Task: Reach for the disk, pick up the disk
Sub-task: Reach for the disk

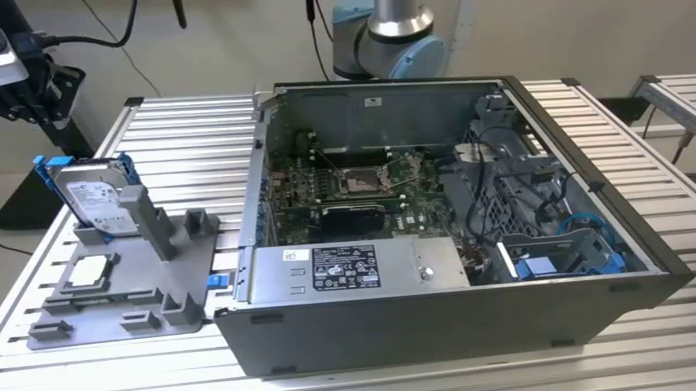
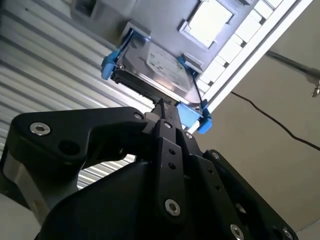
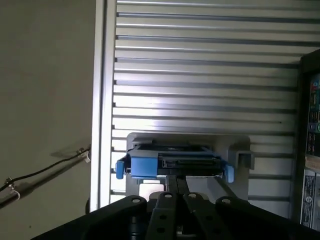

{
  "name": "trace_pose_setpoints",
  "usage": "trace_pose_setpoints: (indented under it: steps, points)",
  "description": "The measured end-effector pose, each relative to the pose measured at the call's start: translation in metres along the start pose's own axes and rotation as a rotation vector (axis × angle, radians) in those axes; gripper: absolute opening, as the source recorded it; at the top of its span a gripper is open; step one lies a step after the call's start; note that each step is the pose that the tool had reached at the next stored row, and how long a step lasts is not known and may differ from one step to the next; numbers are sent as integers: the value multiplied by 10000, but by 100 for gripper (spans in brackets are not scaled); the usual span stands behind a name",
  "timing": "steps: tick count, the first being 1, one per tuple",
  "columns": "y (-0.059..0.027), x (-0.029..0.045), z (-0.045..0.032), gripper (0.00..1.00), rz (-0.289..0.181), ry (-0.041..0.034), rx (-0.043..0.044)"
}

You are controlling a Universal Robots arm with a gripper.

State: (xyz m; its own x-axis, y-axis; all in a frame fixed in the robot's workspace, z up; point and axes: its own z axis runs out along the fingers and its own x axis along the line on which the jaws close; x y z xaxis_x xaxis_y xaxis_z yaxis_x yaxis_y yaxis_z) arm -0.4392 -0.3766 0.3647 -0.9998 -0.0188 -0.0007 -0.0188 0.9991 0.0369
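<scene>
I count one flat silver-grey rectangular disk in a blue plastic bracket, standing in one grey plastic stand. I can't read its white label. In both wrist views my one black gripper points at it, jaws pressed together on nothing.

**A:** What carries the scene in the exterior view?
**B:** We see a table of ribbed aluminium slats, pale and silvery. A second slatted table stands apart at the exterior view's right.
**A:** And behind it?
**B:** We note a plain off-white wall, with black cables hanging before it.
**A:** In the first wrist view?
**B:** Light glares on the slats — and past the table's edge we find a beige floor, crossed by a thin dark cable.
</scene>
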Motion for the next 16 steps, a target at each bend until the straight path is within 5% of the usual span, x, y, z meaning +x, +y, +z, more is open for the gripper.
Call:
trace_pose_setpoints:
  steps: [9, 16]
  points:
    - [7, 269, 60, 0, -1, 0, 38]
    - [7, 275, 61, 0, -1, 1, 40]
